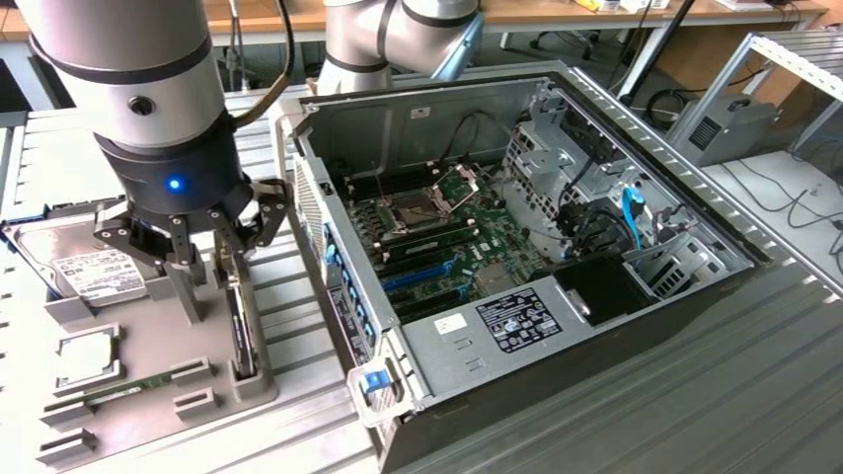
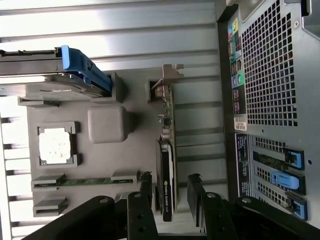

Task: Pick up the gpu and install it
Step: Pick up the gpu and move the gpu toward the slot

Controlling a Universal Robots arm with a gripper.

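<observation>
The gpu (image 2: 167, 150) stands on its long edge in a slot of the grey holder tray (image 2: 135, 100), its tan-silver bracket at the end away from my gripper. In the exterior view the gpu (image 1: 241, 326) is a thin dark card just to the left of the computer case. My gripper (image 2: 170, 187) is open and is above the card's black-faced end, one finger on each side with a gap to the board. From outside, the gripper (image 1: 217, 272) hangs straight down over the tray, fingertips still above the card's top edge.
The tray also holds a silver hard drive (image 1: 93, 272) with a white label, a CPU (image 1: 86, 355) and a green RAM stick (image 1: 132, 385). The open computer case (image 1: 395, 128) lies close on the exterior view's right, its motherboard (image 1: 435, 257) with blue slots exposed. The case's rear grille (image 2: 270, 75) stands near the gripper.
</observation>
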